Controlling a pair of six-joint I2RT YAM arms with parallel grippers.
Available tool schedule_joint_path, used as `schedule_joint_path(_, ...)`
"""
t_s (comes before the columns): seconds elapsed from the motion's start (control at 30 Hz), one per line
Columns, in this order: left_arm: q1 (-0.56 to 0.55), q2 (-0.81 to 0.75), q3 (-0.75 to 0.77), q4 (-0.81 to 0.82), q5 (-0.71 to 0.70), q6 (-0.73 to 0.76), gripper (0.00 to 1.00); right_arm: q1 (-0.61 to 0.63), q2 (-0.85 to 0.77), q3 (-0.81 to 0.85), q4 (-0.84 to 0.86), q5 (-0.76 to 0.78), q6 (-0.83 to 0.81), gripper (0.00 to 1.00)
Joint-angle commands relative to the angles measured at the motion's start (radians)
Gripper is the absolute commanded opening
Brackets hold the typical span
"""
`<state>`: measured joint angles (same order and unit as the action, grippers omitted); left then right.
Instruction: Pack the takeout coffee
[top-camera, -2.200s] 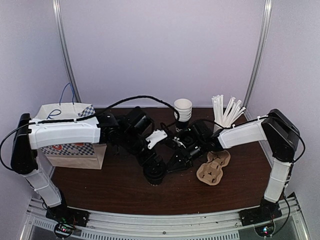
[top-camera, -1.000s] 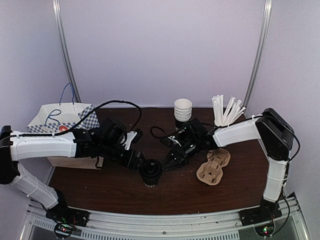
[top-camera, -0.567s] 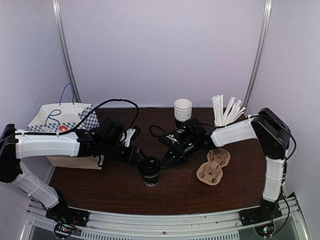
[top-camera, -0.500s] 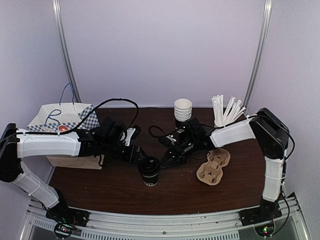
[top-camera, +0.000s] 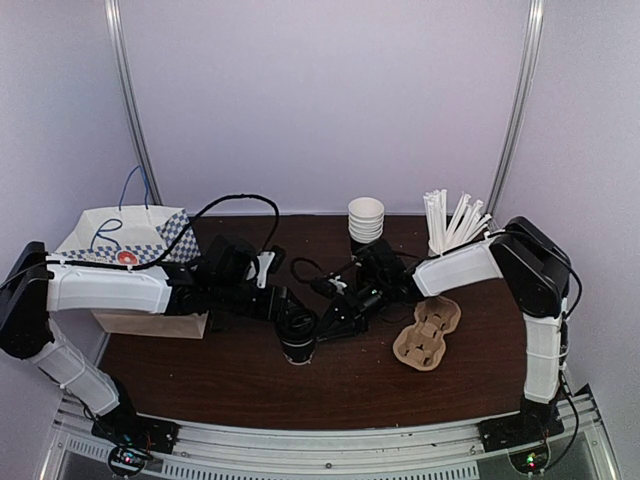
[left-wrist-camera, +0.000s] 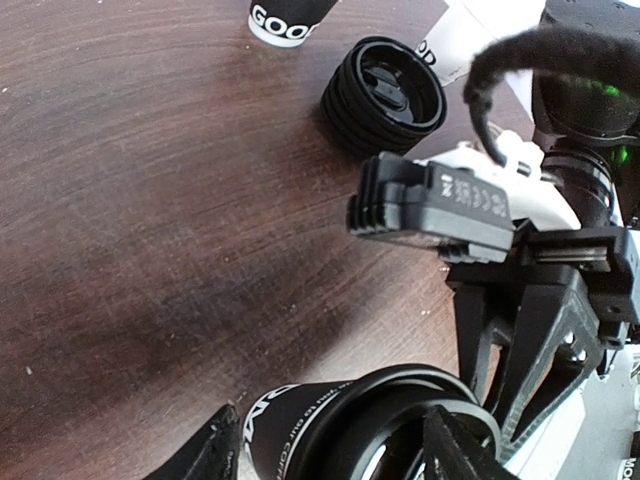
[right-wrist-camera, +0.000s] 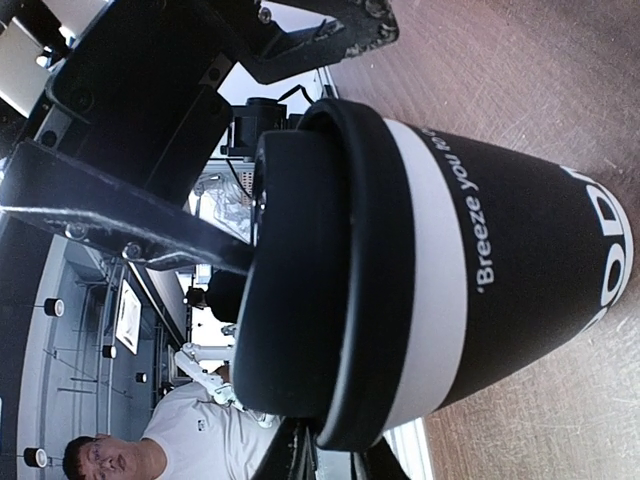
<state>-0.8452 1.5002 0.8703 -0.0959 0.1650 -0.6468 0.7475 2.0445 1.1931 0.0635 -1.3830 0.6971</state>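
Dark wood bench (top-camera: 230, 378) bears a paper bag (top-camera: 150, 322) left, the takeout coffee (top-camera: 298, 340) centre, a cardboard carrier (top-camera: 428, 335) right, stacked cups (top-camera: 366, 222) and straws (top-camera: 452, 220) behind

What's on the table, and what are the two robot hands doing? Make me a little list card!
coffee cup: upright on the table, black lid on
left gripper: fingers on both sides of the cup, seems to grip it
right gripper: tips at the lid's rim, grip unclear
paper bag: left side, open
cardboard carrier: right of the cup, nothing in it
straws: back right
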Motion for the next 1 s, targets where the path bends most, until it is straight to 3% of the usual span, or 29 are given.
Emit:
schedule_joint_path(0.0, -0.025, 0.091, -0.089, -0.219, -0.007, 0.004, 0.63, 0.001, 0.075, 0.007, -0.235, 0.338, -0.115, 0.19)
schedule_joint_path(0.23, -0.025, 0.036, -0.119, -0.226, -0.036, -0.014, 0.63, 0.002, 0.035, 0.059, -0.357, 0.444, -0.219, 0.23)
schedule_joint_path(0.33, -0.025, -0.028, -0.128, -0.179, -0.024, 0.007, 0.64, 0.002, -0.009, 0.092, -0.385, 0.393, -0.291, 0.25)
schedule_joint_path(0.6, -0.024, -0.115, -0.019, -0.095, 0.003, 0.122, 0.75, 0.0, -0.154, 0.125, -0.45, 0.278, -0.407, 0.4)
schedule_joint_path(0.77, -0.025, -0.123, 0.012, -0.103, 0.019, 0.124, 0.77, -0.001, -0.184, 0.129, -0.501, 0.297, -0.453, 0.41)
schedule_joint_path(0.97, -0.025, -0.149, 0.009, -0.187, -0.059, 0.142, 0.77, -0.001, -0.14, 0.149, -0.499, 0.3, -0.438, 0.39)
